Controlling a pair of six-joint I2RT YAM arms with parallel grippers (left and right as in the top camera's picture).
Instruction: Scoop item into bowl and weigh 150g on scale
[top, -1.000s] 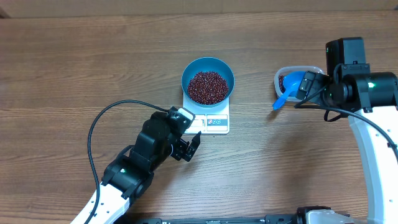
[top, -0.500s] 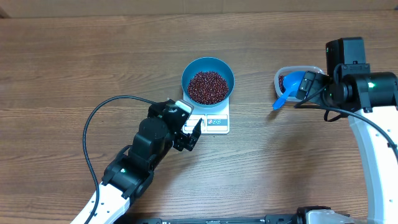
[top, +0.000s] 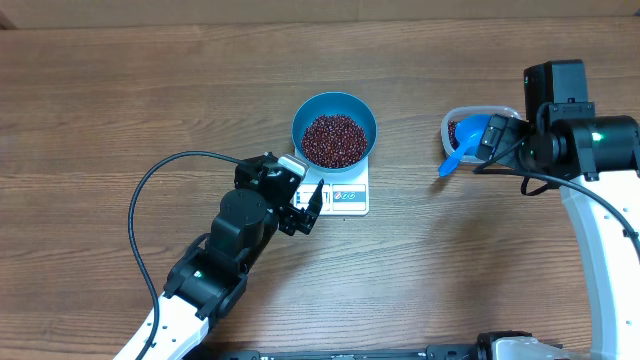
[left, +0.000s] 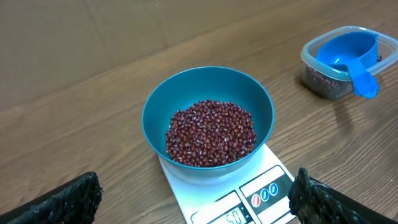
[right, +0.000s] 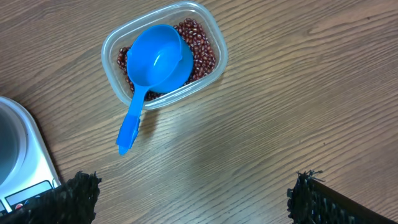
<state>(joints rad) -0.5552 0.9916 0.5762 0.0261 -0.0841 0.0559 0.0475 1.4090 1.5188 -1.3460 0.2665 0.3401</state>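
Above the table first: spotting the scale (top: 348, 198), with the bowl (top: 335, 100) square on top, loaded with beans (top: 334, 139). Hovering just beside the scale's lower-left corner, left gripper (top: 303, 210), spread wide, gripping nothing. Well right of the scale, right gripper (top: 488, 140) over the tub (top: 455, 118), scoop (top: 465, 140) resting inside, handle angled toward the scale.

Over to the left wrist: left fingers (left: 68, 199) far apart, framing bowl and scale.

Right wrist now: right fingers (right: 62, 199) parted wide, empty; tub and scoop up beyond the scale's corner.
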